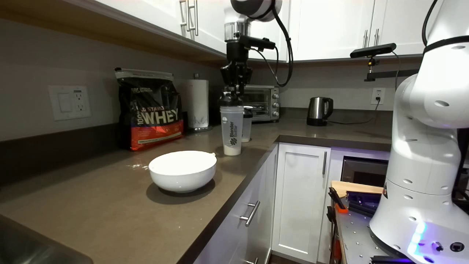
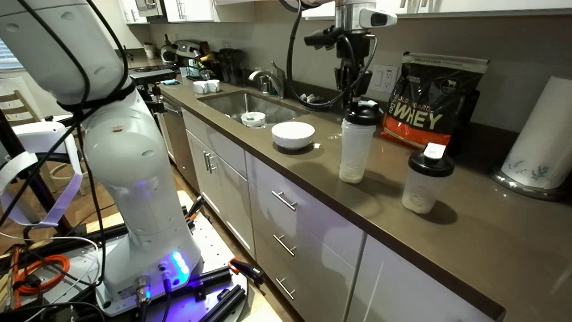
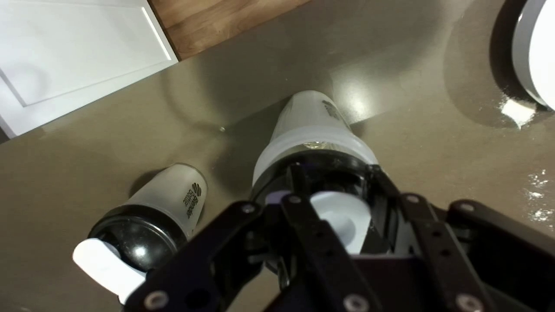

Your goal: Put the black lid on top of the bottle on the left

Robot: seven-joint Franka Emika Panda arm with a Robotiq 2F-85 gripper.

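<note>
Gripper [image 3: 337,175] seems clamped on the lid [image 3: 331,160] over the bottle [image 3: 303,115], whose rim [image 3: 299,138] shows in the wrist view; pressing off-centre could tip it. Both exterior views leave seating unclear; early release may skew the lid.

My fingers [image 3: 313,227] hide part of the black lid [image 3: 331,170] — the wrist view's right edge clips the white bowl [image 3: 542,65]!
</note>
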